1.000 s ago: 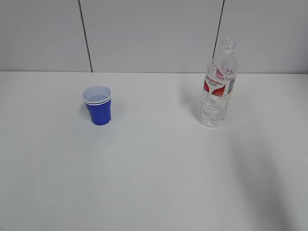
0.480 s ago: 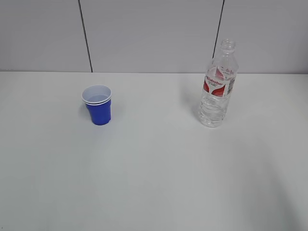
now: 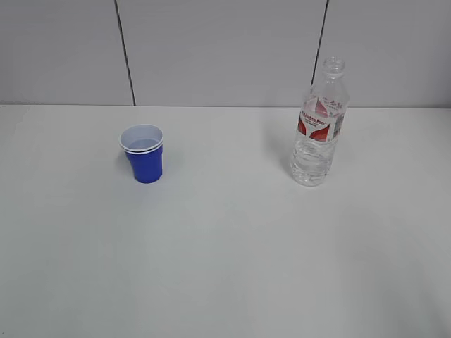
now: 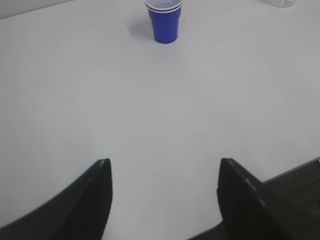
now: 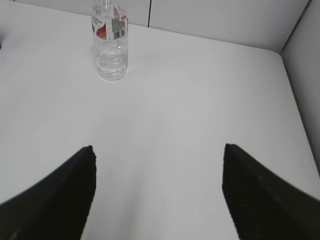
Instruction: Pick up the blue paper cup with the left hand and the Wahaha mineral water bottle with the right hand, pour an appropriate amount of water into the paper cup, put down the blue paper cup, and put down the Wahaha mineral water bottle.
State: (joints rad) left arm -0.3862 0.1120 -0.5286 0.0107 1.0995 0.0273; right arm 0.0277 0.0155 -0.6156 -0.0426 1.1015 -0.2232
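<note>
Bottle [image 3: 318,127] unmoved, upright, neck skyward

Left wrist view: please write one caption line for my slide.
Open left gripper above the white table, facing the distant upright blue paper cup.

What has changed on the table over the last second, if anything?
Almost nothing. A faint dark shadow on the right of the table a second ago has gone. Nothing was taken hold of or let go. The blue paper cup and the Wahaha mineral water bottle stand upright where they were. Both the left hand and the right hand are open, far short of them.
</note>
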